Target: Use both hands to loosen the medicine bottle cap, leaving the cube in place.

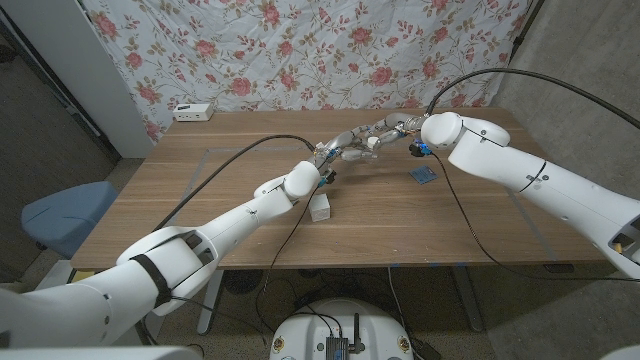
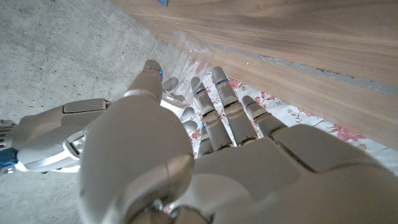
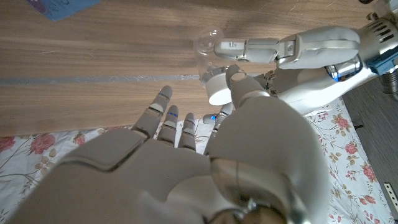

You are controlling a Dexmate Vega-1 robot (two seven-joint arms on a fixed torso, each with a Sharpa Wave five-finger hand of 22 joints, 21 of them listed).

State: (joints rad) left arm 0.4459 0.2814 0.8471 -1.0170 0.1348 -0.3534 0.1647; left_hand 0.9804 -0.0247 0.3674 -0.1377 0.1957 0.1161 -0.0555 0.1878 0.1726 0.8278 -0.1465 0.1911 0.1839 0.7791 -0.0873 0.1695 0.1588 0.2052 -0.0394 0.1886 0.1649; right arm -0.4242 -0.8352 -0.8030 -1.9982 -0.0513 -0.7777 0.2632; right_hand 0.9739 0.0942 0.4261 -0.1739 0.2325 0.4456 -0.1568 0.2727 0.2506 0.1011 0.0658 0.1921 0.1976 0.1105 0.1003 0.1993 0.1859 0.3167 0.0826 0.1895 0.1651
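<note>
Both hands meet over the middle of the wooden desk [image 1: 200, 200], raised off its surface. The left hand [image 1: 335, 153] grips the clear body of the medicine bottle [image 3: 206, 42], fingers wrapped around the transparent plastic. The right hand [image 1: 385, 131] comes in from the other side, its thumb and fingers [image 3: 239, 81] opening beside the white cap [image 3: 216, 89]. The bottle lies tilted between them, cap toward the right hand. On the desk just below the left wrist sits a white cube [image 1: 320, 207], apart from both hands. A small blue square piece [image 1: 424, 176] lies near the right arm. At the desk's far left corner rests a white power strip [image 1: 193, 111], before a floral cloth backdrop [image 1: 300, 50].
</note>
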